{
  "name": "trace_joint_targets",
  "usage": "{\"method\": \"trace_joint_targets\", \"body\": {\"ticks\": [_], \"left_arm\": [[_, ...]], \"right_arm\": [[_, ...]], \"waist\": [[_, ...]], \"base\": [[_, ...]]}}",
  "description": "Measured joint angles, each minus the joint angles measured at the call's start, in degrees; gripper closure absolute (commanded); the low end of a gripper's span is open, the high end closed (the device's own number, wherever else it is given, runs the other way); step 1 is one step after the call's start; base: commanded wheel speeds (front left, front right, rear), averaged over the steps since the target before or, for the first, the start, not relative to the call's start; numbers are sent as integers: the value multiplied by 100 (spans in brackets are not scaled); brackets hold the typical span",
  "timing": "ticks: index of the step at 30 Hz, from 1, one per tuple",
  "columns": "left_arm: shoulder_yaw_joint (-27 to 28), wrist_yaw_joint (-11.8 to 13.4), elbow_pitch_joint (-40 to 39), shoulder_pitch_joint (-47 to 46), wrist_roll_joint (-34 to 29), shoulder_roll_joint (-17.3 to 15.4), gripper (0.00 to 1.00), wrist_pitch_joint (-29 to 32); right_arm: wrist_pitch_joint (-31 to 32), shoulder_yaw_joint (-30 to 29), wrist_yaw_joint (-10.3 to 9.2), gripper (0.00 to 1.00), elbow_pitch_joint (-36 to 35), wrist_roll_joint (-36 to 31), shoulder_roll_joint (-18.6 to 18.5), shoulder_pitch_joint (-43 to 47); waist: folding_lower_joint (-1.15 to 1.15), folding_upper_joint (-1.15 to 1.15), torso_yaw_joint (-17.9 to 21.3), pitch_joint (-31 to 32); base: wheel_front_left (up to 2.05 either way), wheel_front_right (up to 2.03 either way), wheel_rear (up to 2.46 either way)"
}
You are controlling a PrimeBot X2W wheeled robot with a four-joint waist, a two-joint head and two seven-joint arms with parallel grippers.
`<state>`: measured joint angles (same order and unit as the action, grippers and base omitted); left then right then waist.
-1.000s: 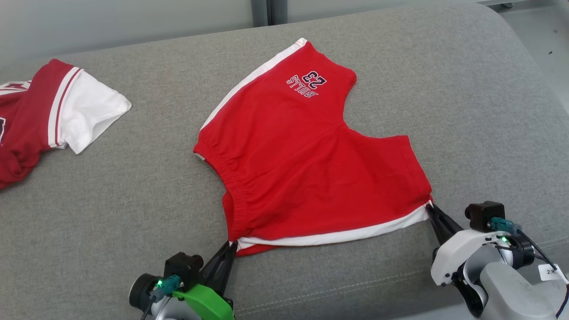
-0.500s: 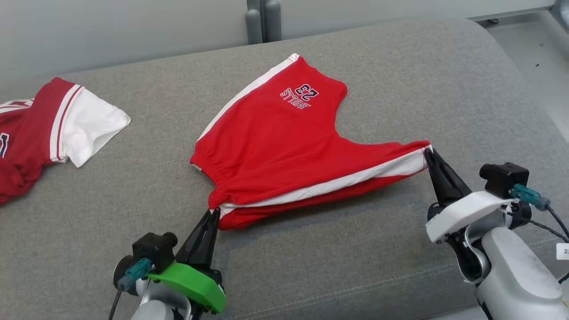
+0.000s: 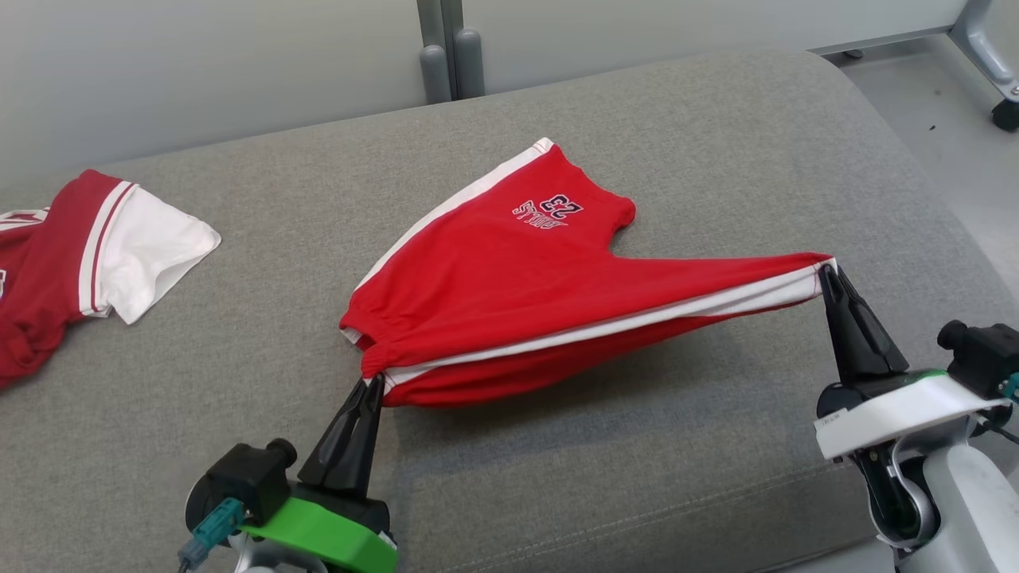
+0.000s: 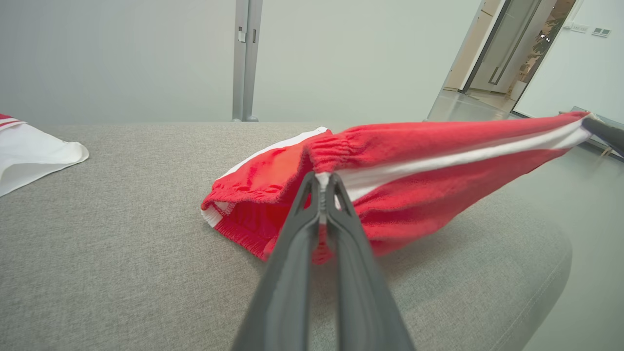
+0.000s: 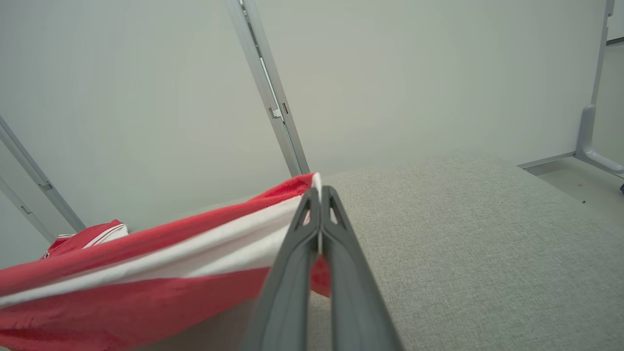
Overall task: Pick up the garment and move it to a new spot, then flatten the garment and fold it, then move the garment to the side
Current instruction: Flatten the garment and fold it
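The garment [image 3: 509, 286] is a pair of red shorts with white side stripes and a dark "23" print, lying on the grey cushion [image 3: 239, 334]. Its near side is lifted and stretched taut between both grippers. My left gripper [image 3: 372, 383] is shut on the waistband corner [image 4: 321, 178] at the lower left. My right gripper [image 3: 828, 272] is shut on the leg-hem corner [image 5: 316, 187] at the right, held slightly higher. The far leg with the print [image 3: 549, 211] still rests on the cushion. A shadow lies under the raised edge.
A second red and white garment [image 3: 87, 247] lies at the cushion's left edge. A pale wall with a grey metal post [image 3: 442, 48] stands behind. The cushion's rounded right end drops to the floor [image 3: 939, 111], where a caster shows at the top right.
Both grippers have risen and carried the shorts' near edge up off the cushion. The fabric has gone from flat to taut. The head camera has also shifted.
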<state>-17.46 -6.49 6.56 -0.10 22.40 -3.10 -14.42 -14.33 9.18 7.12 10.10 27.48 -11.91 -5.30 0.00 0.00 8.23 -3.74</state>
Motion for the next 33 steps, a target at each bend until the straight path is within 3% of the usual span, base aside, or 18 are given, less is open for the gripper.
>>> {"method": "trace_joint_targets", "body": {"ticks": [10,20,25,33], "left_arm": [[190,165,-951,520,-219,-189,100,0],[-156,143,-695,746,-79,-169,100,85],[-192,137,-525,522,116,-122,100,196],[-144,137,-237,-430,214,-66,100,504]], "right_arm": [[0,89,1,100,-692,-26,-178,1061],[0,231,1,100,-549,-62,-391,1064],[86,197,1,100,-243,52,-438,650],[641,325,1,100,141,309,-590,-723]], "waist": [[0,0,47,-51],[0,0,0,-172],[0,0,-100,-301],[0,0,-294,-668]], "base": [[0,0,0],[0,0,0],[0,0,0],[0,0,0]]}}
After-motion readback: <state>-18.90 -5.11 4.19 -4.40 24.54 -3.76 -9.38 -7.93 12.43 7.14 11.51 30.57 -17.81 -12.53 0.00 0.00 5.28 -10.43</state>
